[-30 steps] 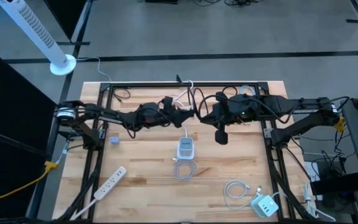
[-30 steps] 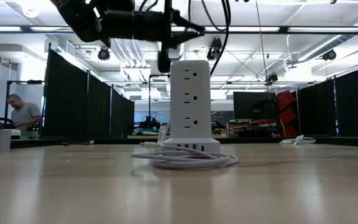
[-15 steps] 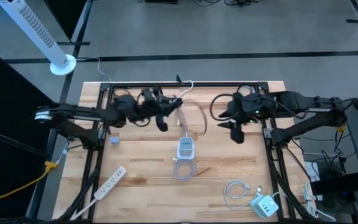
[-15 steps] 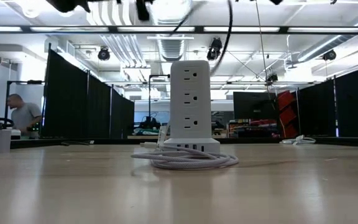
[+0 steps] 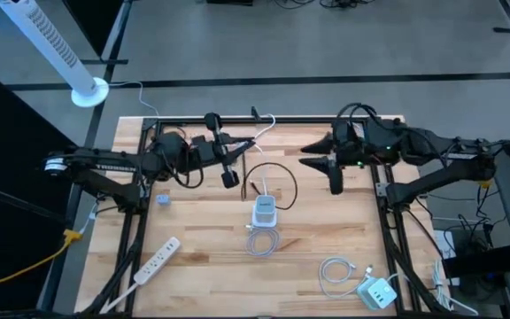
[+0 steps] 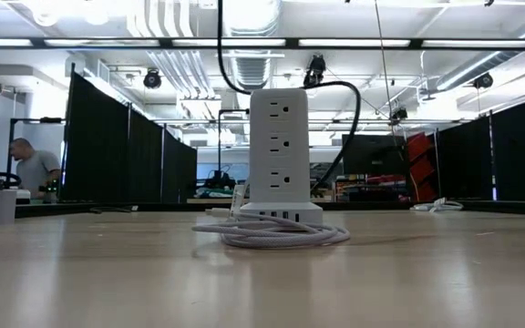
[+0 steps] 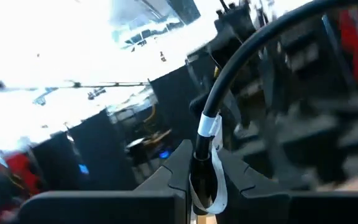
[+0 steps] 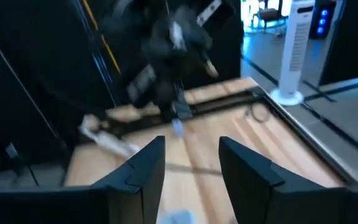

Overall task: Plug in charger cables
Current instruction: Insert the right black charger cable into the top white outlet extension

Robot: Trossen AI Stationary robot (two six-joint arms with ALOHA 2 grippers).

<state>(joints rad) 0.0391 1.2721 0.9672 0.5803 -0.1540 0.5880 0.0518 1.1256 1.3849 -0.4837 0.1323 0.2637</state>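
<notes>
Drawing apart since earlier, the left gripper (image 7: 201, 177) is clamping the black charger cable (image 5: 277, 177), while the right gripper (image 8: 191, 163) is hovering with fingers spread. The cable is looping above the white outlet tower (image 5: 265, 212), beside a coiled white cable (image 5: 263, 241).

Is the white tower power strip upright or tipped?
Upright: the white tower power strip stands vertical on the wooden table, its outlets stacked.

The left jaws pinch a black cable (image 7: 241, 68) by its white-banded end.

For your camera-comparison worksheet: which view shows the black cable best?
The left wrist view: the black cable sits clamped in the left tool. The high view shows its loop small; the low view shows arcs behind the tower; the right wrist view shows nothing clear.
</notes>
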